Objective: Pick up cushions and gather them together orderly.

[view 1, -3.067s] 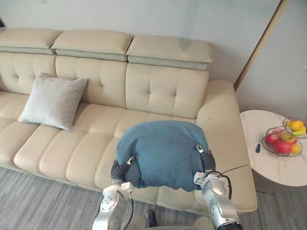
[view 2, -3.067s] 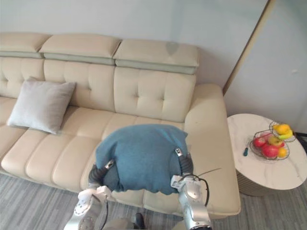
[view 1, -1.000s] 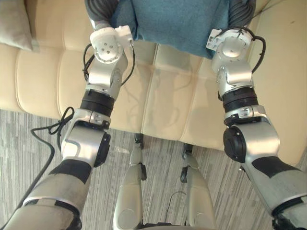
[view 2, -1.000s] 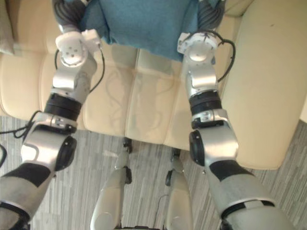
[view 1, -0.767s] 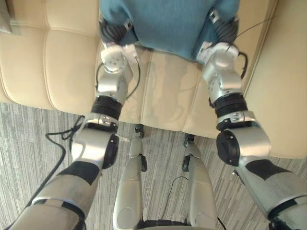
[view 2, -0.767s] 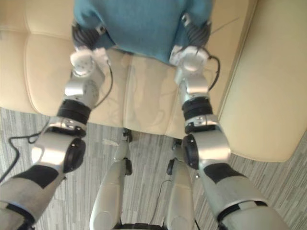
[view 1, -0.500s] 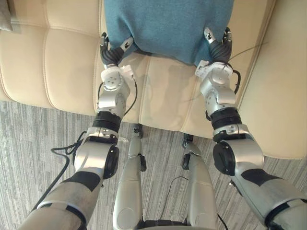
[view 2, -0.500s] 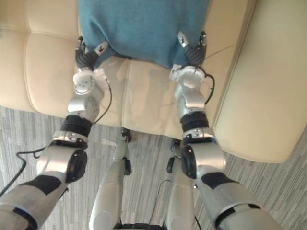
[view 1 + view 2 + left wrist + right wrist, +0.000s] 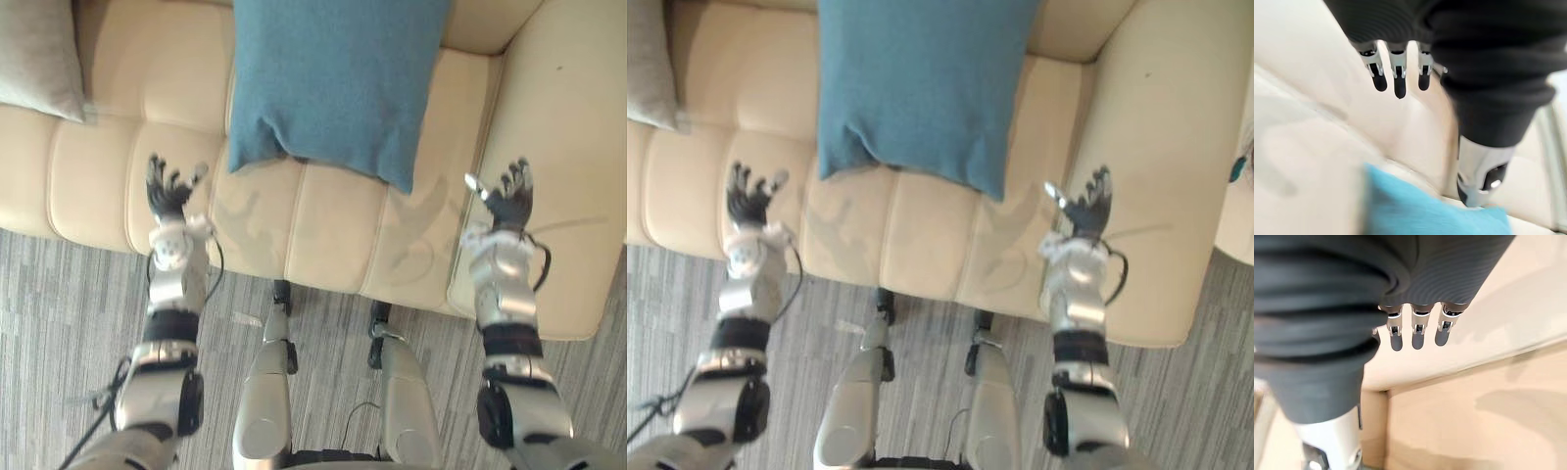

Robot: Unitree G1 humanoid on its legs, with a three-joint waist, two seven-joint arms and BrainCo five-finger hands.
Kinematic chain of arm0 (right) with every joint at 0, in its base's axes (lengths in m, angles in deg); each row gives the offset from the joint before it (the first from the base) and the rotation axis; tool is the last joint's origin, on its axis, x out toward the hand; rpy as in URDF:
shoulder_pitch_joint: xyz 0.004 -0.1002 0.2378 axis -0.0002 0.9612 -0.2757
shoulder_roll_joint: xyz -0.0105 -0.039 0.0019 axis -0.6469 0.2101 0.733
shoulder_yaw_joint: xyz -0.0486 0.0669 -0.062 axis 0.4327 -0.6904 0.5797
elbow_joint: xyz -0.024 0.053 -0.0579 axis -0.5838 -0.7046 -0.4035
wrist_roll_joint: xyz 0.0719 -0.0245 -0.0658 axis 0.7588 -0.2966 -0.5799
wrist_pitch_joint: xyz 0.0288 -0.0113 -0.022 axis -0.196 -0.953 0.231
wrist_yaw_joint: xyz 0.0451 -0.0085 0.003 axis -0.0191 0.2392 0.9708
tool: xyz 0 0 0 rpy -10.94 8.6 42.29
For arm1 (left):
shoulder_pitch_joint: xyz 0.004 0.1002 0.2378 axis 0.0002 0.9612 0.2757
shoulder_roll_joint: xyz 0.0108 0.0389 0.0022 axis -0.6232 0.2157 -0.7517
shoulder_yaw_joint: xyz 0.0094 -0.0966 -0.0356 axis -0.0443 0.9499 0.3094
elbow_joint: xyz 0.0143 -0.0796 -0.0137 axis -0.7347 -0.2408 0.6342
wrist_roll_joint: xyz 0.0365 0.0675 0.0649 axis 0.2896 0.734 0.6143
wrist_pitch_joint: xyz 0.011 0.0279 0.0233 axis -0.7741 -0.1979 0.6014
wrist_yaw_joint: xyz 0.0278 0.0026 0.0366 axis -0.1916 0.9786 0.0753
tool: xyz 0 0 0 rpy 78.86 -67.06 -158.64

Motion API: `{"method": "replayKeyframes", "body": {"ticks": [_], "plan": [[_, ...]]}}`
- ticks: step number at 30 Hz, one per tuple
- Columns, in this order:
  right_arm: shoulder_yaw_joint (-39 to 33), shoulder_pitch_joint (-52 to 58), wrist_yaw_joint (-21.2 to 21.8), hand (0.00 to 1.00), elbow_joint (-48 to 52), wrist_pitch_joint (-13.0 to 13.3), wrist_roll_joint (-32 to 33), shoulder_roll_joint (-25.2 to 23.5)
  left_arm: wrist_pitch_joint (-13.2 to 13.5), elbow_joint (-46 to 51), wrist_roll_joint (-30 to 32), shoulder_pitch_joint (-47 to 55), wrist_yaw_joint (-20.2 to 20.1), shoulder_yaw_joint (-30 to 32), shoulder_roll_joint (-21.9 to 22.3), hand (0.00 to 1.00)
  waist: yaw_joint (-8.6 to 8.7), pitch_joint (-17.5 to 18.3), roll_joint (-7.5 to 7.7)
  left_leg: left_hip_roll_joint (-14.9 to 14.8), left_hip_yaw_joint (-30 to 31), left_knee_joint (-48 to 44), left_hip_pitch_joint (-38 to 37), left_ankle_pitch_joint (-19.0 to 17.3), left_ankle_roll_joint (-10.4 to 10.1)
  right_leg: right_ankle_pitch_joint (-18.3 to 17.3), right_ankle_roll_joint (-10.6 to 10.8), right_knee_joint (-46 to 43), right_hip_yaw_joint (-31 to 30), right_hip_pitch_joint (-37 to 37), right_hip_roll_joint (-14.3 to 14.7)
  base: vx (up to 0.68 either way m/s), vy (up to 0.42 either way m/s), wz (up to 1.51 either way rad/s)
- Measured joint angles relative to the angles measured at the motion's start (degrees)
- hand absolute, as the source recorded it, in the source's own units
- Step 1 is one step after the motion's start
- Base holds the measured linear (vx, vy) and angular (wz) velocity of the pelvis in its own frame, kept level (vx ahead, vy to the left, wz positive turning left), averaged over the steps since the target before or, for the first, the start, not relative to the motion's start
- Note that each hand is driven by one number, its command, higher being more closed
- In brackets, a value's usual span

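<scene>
A blue cushion [image 9: 338,83] leans against the backrest of the cream sofa [image 9: 118,166], its lower corners well back from the seat's front edge. A grey cushion [image 9: 39,54] rests further along the seat at the upper left. My left hand [image 9: 168,194] hovers over the seat's front edge, left of the blue cushion and apart from it, fingers spread and empty. To the cushion's right, over the base of the armrest, my right hand [image 9: 507,196] is held open and empty too. In the left wrist view the straight fingers [image 9: 1396,73] point over the bare sofa.
The sofa's wide right armrest [image 9: 558,127] stands beside my right hand. Grey striped carpet [image 9: 59,304] runs along the sofa's front. A pale side table edge [image 9: 1239,215] shows at the far right.
Both hands have let go of the blue cushion and drawn back and apart to either side, fingers now spread. The cushion stays propped up on the seat.
</scene>
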State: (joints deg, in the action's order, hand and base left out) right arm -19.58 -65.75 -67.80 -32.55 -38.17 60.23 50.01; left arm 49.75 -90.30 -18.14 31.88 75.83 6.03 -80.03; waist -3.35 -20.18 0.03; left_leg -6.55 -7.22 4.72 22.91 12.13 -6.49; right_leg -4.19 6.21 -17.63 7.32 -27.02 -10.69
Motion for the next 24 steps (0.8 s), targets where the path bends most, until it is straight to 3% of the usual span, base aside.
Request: {"method": "replayKeyframes", "body": {"ticks": [1, 2, 4, 11, 16, 24], "plan": [[0.0, 5.3, 1.4, 0.0, 0.0, 0.0, 0.0, -3.2, -0.3, -1.2, 0.0, 6.0, -1.2, -0.1, 3.6, 0.0, -0.08, 0.6, 0.35, 0.1, 0.0, 0.0, -3.9, -0.6, 0.2, -1.1, 0.1, 0.0, 0.2, 3.9, -0.2, 0.18, -0.061, 0.06], [0.1, 6.6, 1.8, 0.0, -0.1, 0.0, -0.1, -4.0, -0.4, -1.6, 0.1, 7.5, -1.7, -0.1, 4.4, 0.0, -0.13, 1.0, 0.38, 0.1, 0.0, -0.2, -4.8, -0.9, 0.1, -1.3, 0.1, 0.0, 0.3, 4.9, -0.2, 0.14, -0.052, 0.07], [0.3, 13.9, 4.2, 0.0, -2.6, 0.0, -0.4, -7.9, -0.7, -5.6, 0.5, 15.9, -4.0, 0.2, 7.5, 0.0, -0.24, 6.1, 0.74, 0.0, 0.0, -1.7, -7.6, -3.1, -0.2, -2.6, 0.0, 0.7, 0.8, 8.9, -0.2, 0.15, -0.051, 0.05], [0.2, 20.6, 7.6, 0.0, -18.2, -0.6, -1.2, -11.4, -3.7, -21.7, 6.5, 23.3, -9.9, 5.0, 10.8, 0.0, -0.24, 15.9, 0.89, -0.4, -0.3, -0.9, -16.7, -5.5, -0.9, -3.1, 0.2, 6.0, 1.9, 19.5, 0.4, 0.1, -0.007, -0.01], [-1.6, 21.1, 8.8, 0.0, -26.3, -1.3, -3.0, -13.2, -4.4, -25.5, 10.8, 23.6, -10.3, 8.4, 10.4, 0.0, -0.19, 18.9, 1.43, -0.2, -0.9, 1.2, -21.5, -5.8, -1.2, -2.9, 0.2, 8.4, 1.9, 24.1, 0.8, 0.04, 0.008, -0.04], [-6.6, 21.2, 9.1, 0.0, -34.4, -2.2, -2.9, -13.0, -4.4, -27.7, 13.4, 23.6, -10.3, 9.2, 9.8, 0.0, 0.08, 19.6, 1.88, 0.7, -0.1, 1.5, -23.4, -6.5, -0.8, -1.6, 0.9, 12.3, 2.1, 28.0, 0.6, 0.02, 0.006, 0.01]]}}
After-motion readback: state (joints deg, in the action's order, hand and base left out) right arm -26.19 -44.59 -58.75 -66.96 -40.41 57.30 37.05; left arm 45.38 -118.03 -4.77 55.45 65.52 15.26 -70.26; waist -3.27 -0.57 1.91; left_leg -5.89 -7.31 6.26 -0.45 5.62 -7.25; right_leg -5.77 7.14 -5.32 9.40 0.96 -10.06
